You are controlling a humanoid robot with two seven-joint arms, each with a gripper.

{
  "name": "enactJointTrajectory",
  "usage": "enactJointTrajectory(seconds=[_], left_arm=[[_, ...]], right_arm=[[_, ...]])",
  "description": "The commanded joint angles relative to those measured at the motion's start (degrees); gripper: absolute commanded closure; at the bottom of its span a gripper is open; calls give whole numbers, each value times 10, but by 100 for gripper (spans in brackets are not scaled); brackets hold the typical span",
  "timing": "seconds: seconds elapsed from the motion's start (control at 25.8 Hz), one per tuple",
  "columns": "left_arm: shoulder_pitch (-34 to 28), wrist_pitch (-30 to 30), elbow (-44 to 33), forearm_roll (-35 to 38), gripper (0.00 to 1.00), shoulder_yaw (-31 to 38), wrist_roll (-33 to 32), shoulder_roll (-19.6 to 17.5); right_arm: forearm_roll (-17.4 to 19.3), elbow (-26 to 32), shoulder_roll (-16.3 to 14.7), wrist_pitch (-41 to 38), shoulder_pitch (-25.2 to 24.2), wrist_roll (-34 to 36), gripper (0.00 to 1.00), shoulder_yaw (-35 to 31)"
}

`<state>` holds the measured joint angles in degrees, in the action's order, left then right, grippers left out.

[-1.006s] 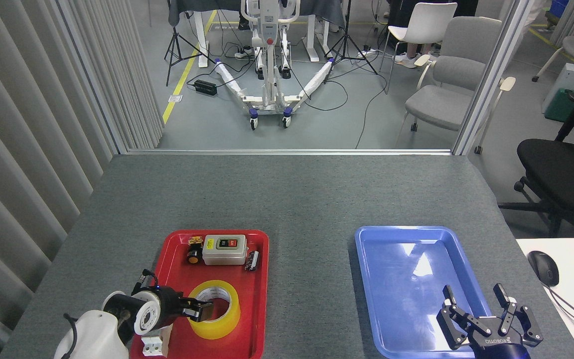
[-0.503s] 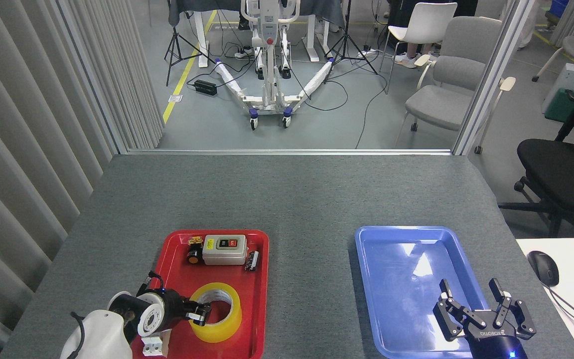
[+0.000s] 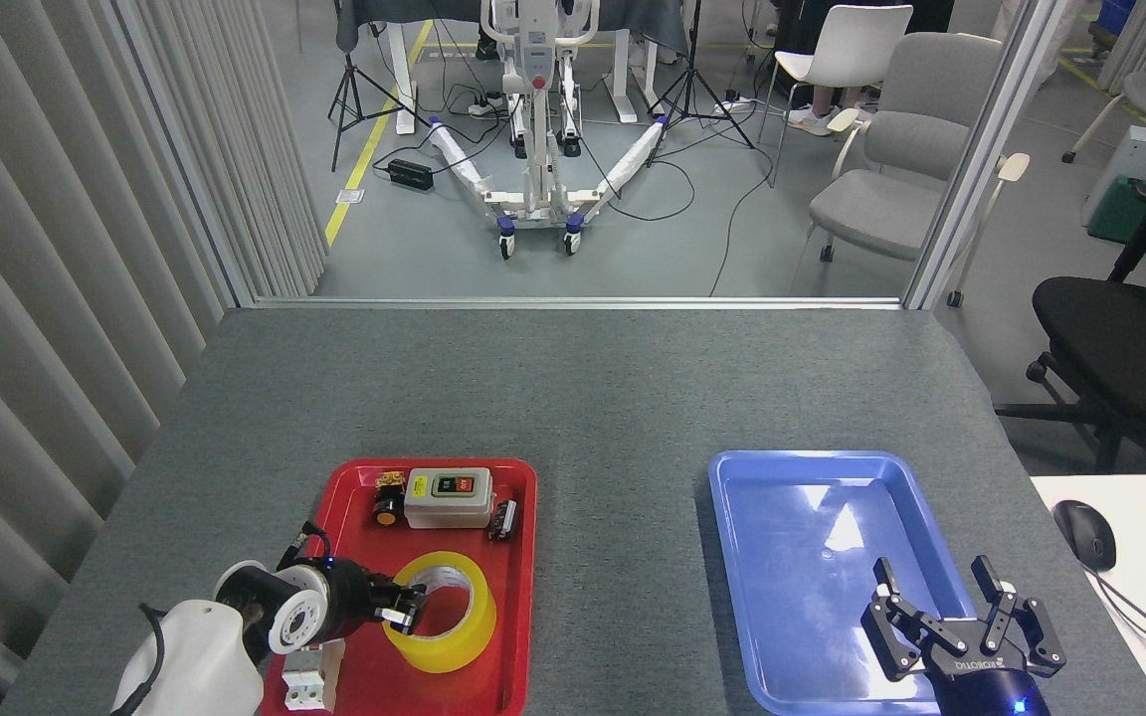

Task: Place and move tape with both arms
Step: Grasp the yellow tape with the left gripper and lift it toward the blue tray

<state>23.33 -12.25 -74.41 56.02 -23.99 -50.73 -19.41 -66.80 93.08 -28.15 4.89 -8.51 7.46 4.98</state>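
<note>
Left tool clamped on tape roll wall, roll tilted in red tray. Right tool spread wide over blue tray.

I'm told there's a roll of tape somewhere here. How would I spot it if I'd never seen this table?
Find the red tray on the left part of the grey table. The tape sits in the tray's near half, where the left gripper has closed on its rim. It is the only yellow see-through ring there; the grey switch box behind it is boxy, with black and red buttons.
</note>
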Motion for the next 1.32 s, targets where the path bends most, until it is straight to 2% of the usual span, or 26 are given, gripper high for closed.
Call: enactJointTrajectory(seconds=[0.0, 0.12, 0.15, 0.23, 0.35, 0.43, 0.5, 0.58, 0.74, 0.85, 0.97, 1.01, 1.16, 1.28], left_arm=[[15, -16, -34, -8, 100, 16, 5, -5], [14, -39, -58, -53, 100, 56, 25, -7], [13, -61, -57, -91, 100, 72, 38, -9], [15, -142, -44, -178, 100, 94, 85, -11], [30, -270, 27, -289, 100, 100, 206, -7], [44, -328, 83, -346, 100, 85, 295, 3], [49, -328, 132, -378, 100, 50, 363, 30], [54, -328, 164, -386, 100, 18, 393, 55], [70, -321, 224, -387, 100, -77, 382, 104], [114, -321, 282, -391, 100, -140, 376, 149], [121, -315, 310, -391, 100, -150, 376, 181], [121, -315, 319, -391, 100, -150, 376, 187], [118, -314, 322, -391, 100, -150, 376, 185], [116, -314, 319, -391, 100, -150, 375, 181]], right_arm=[[-1, 0, 1, -9, 0, 0, 1, -1], [-3, -1, 1, -36, -1, 2, 1, -1], [-3, 0, 1, -44, -1, 3, 1, -2], [-3, 0, 1, -59, -1, 6, 1, -3], [-2, -1, 1, -88, -2, 18, 1, -10], [-2, -1, 3, -107, -3, 19, 1, -22], [-2, -1, 6, -117, -3, 19, 1, -28], [-1, -1, 9, -129, -3, 19, 1, -28], [1, -1, 10, -182, -2, 22, 1, -30], [3, -1, 15, -242, -2, 21, 1, -58], [3, -1, 48, -331, 4, 17, 1, -71], [3, -1, 57, -363, 4, 16, 1, -77], [3, -4, 63, -498, 2, 13, 1, -94], [3, -18, 78, -499, 5, 12, 1, -97]])
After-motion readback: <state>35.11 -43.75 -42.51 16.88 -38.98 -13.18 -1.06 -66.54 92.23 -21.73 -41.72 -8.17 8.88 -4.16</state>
